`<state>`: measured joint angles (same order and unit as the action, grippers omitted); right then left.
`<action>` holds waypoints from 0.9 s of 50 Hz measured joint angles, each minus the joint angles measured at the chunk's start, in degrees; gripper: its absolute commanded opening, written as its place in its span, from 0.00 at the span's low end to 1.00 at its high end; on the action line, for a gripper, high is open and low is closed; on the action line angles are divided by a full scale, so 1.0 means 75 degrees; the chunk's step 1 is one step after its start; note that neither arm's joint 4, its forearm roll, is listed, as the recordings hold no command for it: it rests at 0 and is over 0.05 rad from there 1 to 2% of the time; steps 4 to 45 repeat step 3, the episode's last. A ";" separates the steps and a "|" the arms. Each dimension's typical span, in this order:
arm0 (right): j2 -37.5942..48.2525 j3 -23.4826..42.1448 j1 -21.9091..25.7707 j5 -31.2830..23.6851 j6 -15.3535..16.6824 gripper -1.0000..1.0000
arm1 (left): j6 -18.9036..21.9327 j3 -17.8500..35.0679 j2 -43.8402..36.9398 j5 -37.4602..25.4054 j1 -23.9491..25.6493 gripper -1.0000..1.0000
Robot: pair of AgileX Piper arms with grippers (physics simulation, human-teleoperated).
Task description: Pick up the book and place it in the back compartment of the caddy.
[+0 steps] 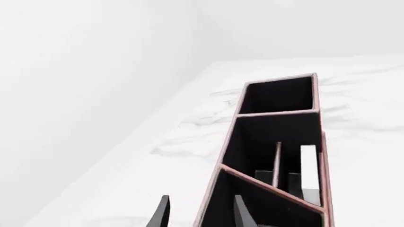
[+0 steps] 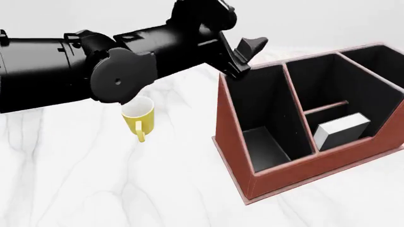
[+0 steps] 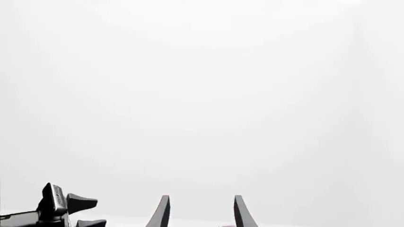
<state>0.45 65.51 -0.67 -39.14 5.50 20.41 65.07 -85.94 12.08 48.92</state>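
Reddish-brown and black-lined, the caddy [image 2: 235, 142] is sitting on the marble table [image 2: 94, 189], nearest at its low front rim. Just behind that rim the book [image 2: 341, 131] is lying tilted in a small cell, white page edges showing, fenced off by a short cross-bar [image 2: 326, 107]. Left of the caddy, well apart, a yellow mug [image 2: 139, 118] is standing upright. Farther back, the left gripper [image 2: 243, 54] is hovering above the caddy's far left corner, fingers spread and holding nothing. In its wrist view, the right gripper [image 3: 198, 213] is pointing at blank white with fingers parted, empty.
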 measured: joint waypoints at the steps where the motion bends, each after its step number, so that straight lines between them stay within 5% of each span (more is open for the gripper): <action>1: -0.0007 0.0127 -0.0015 -0.0128 0.0000 1.00 | 0.0067 -0.0267 0.0243 0.0196 -0.0056 1.00; 3: -0.0018 0.0341 -0.0044 -0.0351 -0.0027 1.00 | 0.0275 -0.0848 0.0802 0.0649 -0.0162 1.00; 45: -0.0018 0.0341 -0.0044 -0.0351 -0.0027 1.00 | 0.0275 -0.0848 0.0802 0.0649 -0.0162 1.00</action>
